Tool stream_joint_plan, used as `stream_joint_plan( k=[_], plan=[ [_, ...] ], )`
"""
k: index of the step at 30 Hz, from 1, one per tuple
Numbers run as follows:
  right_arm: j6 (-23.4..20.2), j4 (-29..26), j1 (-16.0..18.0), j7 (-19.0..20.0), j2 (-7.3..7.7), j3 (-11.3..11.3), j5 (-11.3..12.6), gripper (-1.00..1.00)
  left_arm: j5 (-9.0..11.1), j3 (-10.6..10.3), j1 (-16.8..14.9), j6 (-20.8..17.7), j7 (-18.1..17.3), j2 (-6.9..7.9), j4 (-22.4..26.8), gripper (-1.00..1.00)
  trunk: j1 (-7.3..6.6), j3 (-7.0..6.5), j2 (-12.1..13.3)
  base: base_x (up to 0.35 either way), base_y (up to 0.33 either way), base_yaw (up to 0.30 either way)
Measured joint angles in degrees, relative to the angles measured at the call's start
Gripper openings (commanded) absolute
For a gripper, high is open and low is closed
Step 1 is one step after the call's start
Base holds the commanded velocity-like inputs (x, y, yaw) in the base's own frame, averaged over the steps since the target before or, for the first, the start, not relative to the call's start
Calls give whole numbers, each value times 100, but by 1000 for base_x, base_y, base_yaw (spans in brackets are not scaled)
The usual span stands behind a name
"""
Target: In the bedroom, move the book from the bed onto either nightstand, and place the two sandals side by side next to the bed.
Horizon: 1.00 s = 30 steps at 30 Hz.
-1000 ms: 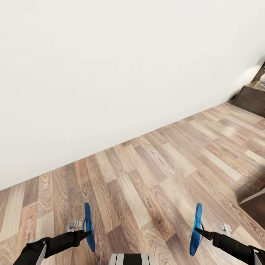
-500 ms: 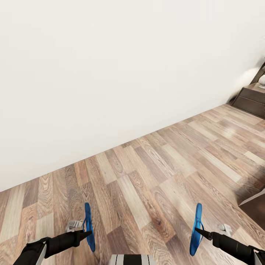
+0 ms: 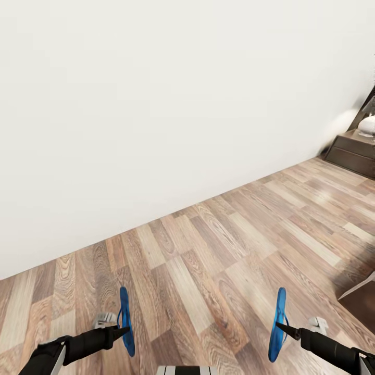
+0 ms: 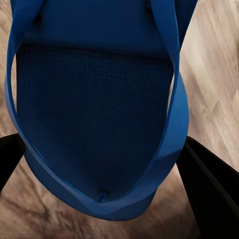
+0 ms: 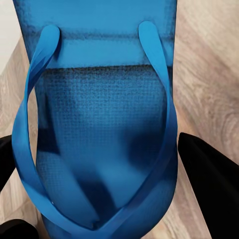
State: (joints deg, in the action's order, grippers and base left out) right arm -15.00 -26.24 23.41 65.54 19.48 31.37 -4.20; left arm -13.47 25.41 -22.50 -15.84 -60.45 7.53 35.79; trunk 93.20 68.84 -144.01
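Wood-grain plank floor (image 3: 208, 260); each hand, left (image 3: 124, 329) and right (image 3: 281, 327), grips one flat textured blue sandal.

A broad bare white wall (image 3: 172, 99) rises ahead of my pincers, meeting the wood-plank floor (image 3: 219, 250) along a slanting line. The planks run beneath both pincers. Far off to my right, a round white lamp base (image 3: 367, 125) glows.

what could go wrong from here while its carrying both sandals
Each claw pinches its sandal edge-on, the left claw on the left sandal and the right claw on the right sandal, so a jolt might shake one loose. The bed corner sits near the right arm and could get clipped.
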Motion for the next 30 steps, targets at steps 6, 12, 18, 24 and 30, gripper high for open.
stream_joint_plan(
  k=[6,12,18,24,30],
  plan=[
    [0,0,0,-3,0,0,0,-100,0,-1,0,-1,-4,0,0,-100,-15,-133,8,0,0,0],
    [0,0,0,-6,0,0,0,-100,0,0,2,-9,-20,4,0,-100,-31,-266,16,0,0,0],
    [7,0,0,-16,-2,0,0,-100,-4,-1,2,-10,-19,6,0,-100,-46,-399,24,0,0,0],
    [8,0,0,-19,-4,0,0,-100,-9,-4,0,-3,8,4,0,-100,-62,-532,32,0,0,0],
    [8,0,0,-22,-8,-6,0,-100,-10,-8,1,-1,3,0,-1,-100,-77,-665,40,0,0,0]
  ],
)
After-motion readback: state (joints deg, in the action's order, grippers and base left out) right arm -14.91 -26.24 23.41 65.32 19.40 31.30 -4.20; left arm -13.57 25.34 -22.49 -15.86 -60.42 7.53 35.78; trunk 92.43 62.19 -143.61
